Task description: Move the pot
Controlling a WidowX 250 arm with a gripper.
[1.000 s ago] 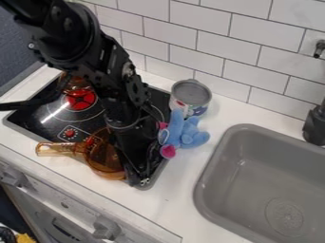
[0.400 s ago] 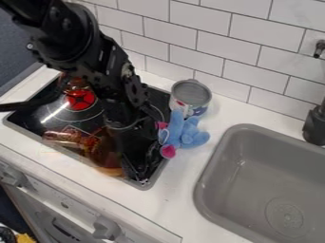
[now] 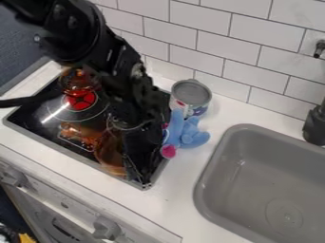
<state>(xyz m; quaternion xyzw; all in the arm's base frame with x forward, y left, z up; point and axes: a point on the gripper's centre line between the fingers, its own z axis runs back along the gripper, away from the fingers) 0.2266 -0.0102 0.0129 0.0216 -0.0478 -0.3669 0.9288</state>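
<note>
The black gripper (image 3: 143, 163) hangs low over the stove's front right corner, pointing down. Against its left side is an amber see-through pot (image 3: 109, 154), with its handle (image 3: 75, 130) toward the back left. The gripper and arm cover the pot's right part, so how they meet there is hidden. A second amber see-through pot (image 3: 77, 79) stands at the stove's back left, partly behind the arm.
The black stovetop (image 3: 39, 116) has a red burner mark. Right of the gripper lie a blue and pink plush toy (image 3: 185, 132) and a grey-topped can (image 3: 191, 95). Farther right is the grey sink (image 3: 257, 166).
The front pot has shifted to the right and back, its handle swinging toward the stove's middle. The arm has hardly moved. The plush toy and can stayed in place.
</note>
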